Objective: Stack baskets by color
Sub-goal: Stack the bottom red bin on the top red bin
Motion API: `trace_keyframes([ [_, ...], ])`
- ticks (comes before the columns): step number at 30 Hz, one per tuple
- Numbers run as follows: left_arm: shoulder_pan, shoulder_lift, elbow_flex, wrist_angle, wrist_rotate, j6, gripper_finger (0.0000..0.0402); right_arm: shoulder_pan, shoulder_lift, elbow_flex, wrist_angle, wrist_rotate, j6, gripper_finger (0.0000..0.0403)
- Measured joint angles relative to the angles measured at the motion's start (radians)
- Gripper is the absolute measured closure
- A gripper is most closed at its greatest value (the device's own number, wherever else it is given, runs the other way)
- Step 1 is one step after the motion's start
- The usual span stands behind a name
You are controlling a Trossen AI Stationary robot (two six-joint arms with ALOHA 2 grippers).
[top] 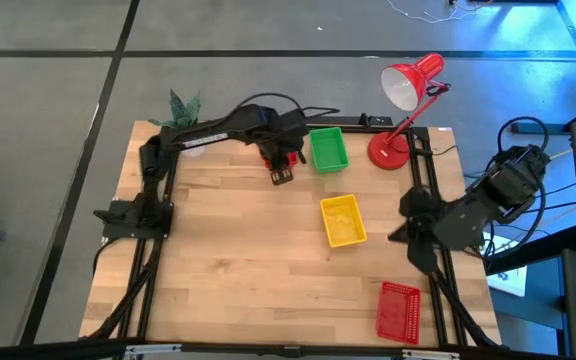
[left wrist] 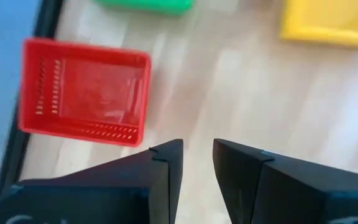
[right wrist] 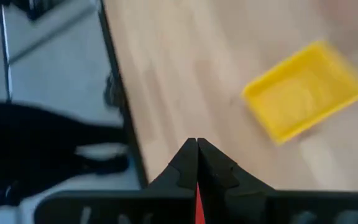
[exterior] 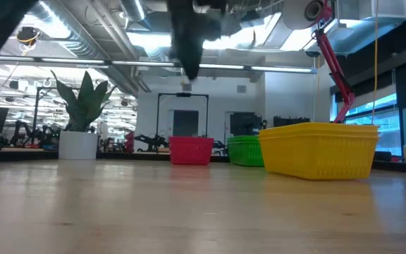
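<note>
With its fingers apart, the left gripper (top: 284,170) hangs over the red basket (left wrist: 82,92) at the table's 12 o'clock, just beside the green basket (top: 328,149), so it'd be smart to lift clear before swinging toward the other red basket (top: 398,311) at 5 o'clock, while the right gripper (right wrist: 196,149) moves pinched together off at 3 o'clock.

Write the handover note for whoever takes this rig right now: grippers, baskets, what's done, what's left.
Left gripper: open, empty, over the back of the table by the red basket, which sits beside the green basket.
Right gripper: shut, empty, moving over the table's right side.
Yellow basket: mid-table.
Second red basket: alone at the front right.
Done: cannot tell how many baskets each pile holds.
Left: at least, the reds are not yet together.
</note>
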Motion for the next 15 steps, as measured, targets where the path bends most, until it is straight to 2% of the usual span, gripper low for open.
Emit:
trace_keyframes([
  [4, -0.079, -0.104, 0.0, 0.003, -0.037, -0.063, 0.0322, 0.0, 0.05, 0.0, -0.006, -0.157, 0.041, 0.0402],
  [8, -0.161, -0.196, 0.0, 0.006, -0.081, -0.166, 0.0321, 0.0, 0.098, 0.0, -0.005, -0.229, 0.049, 0.0397],
  [15, -0.307, -0.293, 0.001, 0.01, -0.145, -0.256, 0.0321, -0.008, 0.172, 0.0, -0.003, -0.354, 0.05, 0.0347],
])
